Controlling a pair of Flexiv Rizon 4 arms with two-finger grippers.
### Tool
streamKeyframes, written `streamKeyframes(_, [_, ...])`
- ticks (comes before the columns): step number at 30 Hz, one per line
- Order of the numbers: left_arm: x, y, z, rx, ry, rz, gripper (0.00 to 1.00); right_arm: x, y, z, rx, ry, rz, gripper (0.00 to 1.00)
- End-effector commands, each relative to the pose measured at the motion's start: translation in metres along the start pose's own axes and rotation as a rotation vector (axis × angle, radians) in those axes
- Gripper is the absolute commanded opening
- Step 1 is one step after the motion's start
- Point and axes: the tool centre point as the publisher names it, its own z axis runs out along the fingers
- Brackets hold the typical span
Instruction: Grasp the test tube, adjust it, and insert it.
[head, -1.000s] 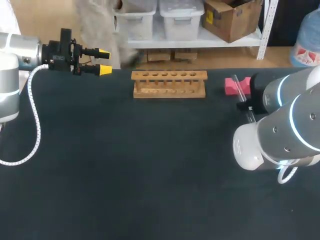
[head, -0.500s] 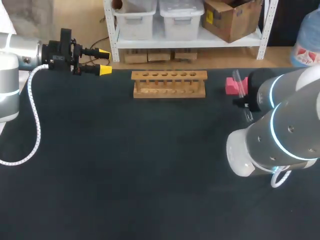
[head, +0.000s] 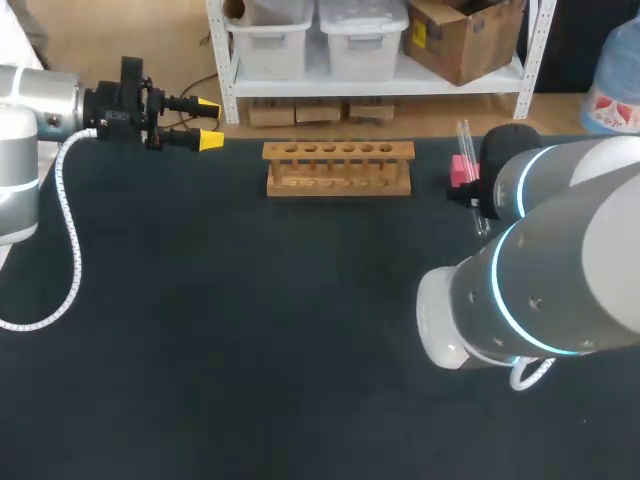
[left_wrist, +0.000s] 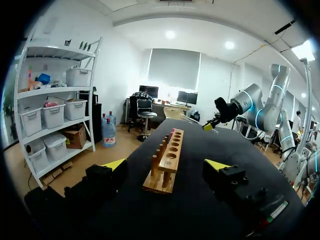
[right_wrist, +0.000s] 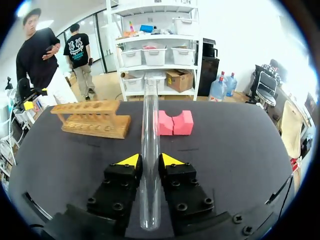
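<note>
A clear glass test tube lies lengthwise between the yellow tips of my right gripper, which is shut on it. In the head view the tube sticks up near the pink block, and the right fingers show at the tube, left of the arm's body. The wooden rack with its row of holes stands at the table's far middle, ahead and to the left of the held tube. My left gripper hovers open and empty at the far left, pointing along the rack.
The pink notched block sits on the dark table just beyond the tube's far end. My right arm's large grey body covers the table's right side.
My right arm has swung left towards the rack, carrying the tube off the pink block's side and raising it more upright. The left arm has stayed put.
</note>
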Motion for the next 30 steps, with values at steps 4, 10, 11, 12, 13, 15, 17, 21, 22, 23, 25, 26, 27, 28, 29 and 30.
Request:
streamKeyframes(4, [0.001,-0.001,0.000,-0.003,-0.002,0.002,1.00,-0.015,0.030,-0.028,0.177,-0.017,-0.011,0.00])
streamKeyframes(10, [0.001,-0.001,0.000,-0.003,-0.002,0.002,1.00,-0.027,0.050,-0.037,0.189,-0.061,-0.025,0.00])
streamKeyframes(11, [0.001,-0.001,0.000,-0.003,-0.002,0.002,1.00,-0.029,0.052,-0.039,0.189,-0.073,-0.021,0.00])
streamKeyframes(12, [0.001,-0.001,0.000,-0.003,-0.002,0.002,1.00,-0.031,0.054,-0.041,0.197,-0.081,-0.020,0.00])
streamKeyframes(13, [0.001,-0.001,0.000,-0.003,-0.002,0.002,1.00,-0.033,0.055,-0.042,0.201,-0.088,-0.017,0.00])
streamKeyframes(15, [0.001,-0.001,0.000,-0.003,-0.002,0.002,1.00,-0.037,0.058,-0.045,0.204,-0.099,-0.012,0.00])
streamKeyframes(17, [0.001,-0.001,0.000,-0.003,-0.002,0.002,1.00,-0.040,0.060,-0.046,0.211,-0.106,-0.011,0.00])
streamKeyframes(21, [0.001,-0.001,0.000,-0.003,-0.002,0.002,1.00,-0.045,0.066,-0.045,0.197,-0.118,-0.010,0.00])
streamKeyframes(22, [0.001,-0.001,0.000,-0.003,-0.002,0.002,1.00,-0.046,0.068,-0.045,0.189,-0.120,-0.009,0.00])
streamKeyframes(23, [0.001,-0.001,0.000,-0.003,-0.002,0.002,1.00,-0.047,0.070,-0.045,0.184,-0.123,-0.014,0.00])
streamKeyframes(25, [0.001,-0.001,0.000,-0.003,-0.002,0.002,1.00,-0.048,0.073,-0.045,0.173,-0.125,-0.018,0.00])
streamKeyframes(26, [0.001,-0.001,0.000,-0.003,-0.002,0.002,1.00,-0.048,0.074,-0.044,0.167,-0.125,-0.021,0.00])
streamKeyframes(27, [0.001,-0.001,0.000,-0.003,-0.002,0.002,1.00,-0.049,0.075,-0.043,0.160,-0.125,-0.023,0.00])
streamKeyframes(28, [0.001,-0.001,0.000,-0.003,-0.002,0.002,1.00,-0.049,0.076,-0.042,0.154,-0.124,-0.024,0.00])
streamKeyframes(29, [0.001,-0.001,0.000,-0.003,-0.002,0.002,1.00,-0.049,0.077,-0.042,0.151,-0.122,-0.023,0.00])
streamKeyframes(30, [0.001,-0.001,0.000,-0.003,-0.002,0.002,1.00,-0.050,0.077,-0.041,0.145,-0.121,-0.024,0.00])
